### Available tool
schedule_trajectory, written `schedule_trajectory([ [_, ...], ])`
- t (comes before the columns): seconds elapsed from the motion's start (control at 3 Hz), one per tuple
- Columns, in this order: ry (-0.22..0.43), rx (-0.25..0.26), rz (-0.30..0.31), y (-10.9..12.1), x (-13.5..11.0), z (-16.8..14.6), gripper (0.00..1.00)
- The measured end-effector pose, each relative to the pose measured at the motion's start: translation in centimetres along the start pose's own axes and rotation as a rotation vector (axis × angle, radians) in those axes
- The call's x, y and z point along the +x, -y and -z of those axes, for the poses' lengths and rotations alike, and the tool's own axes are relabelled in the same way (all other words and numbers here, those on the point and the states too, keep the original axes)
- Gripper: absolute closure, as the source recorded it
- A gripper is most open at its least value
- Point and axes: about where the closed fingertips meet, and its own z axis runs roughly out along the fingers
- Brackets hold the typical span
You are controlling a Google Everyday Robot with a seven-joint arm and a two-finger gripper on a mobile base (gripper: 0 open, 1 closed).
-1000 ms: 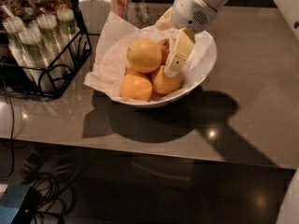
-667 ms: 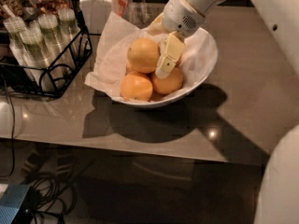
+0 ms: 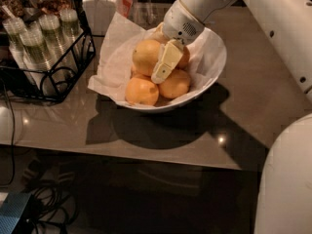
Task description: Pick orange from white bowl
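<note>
The white bowl (image 3: pixel 214 62), lined with crumpled white paper, stands on the grey table and holds several round fruits. The orange (image 3: pixel 145 56), the largest and palest, lies at the upper left of the pile. Two smaller, deeper orange fruits lie in front of it (image 3: pixel 141 91) (image 3: pixel 175 84), and another is partly hidden behind the gripper. My gripper (image 3: pixel 164 65) reaches down into the bowl from the upper right and rests against the orange's right side, over the middle of the pile.
A black wire rack (image 3: pixel 48 82) with several capped cups stands to the bowl's left. A glass jar (image 3: pixel 100 4) stands behind it. The table's front edge (image 3: pixel 146 157) runs below the bowl, with cables and a blue object (image 3: pixel 14 218) on the floor.
My gripper has moved left and slightly down inside the bowl, from over the right-hand fruits to beside the large orange. The fruits have not moved.
</note>
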Motion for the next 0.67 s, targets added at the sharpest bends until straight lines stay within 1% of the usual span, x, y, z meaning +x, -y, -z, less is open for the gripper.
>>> schedule_trajectory([
  [0.67,0.0,0.0,0.0,0.0,-0.01,0.0,0.66],
])
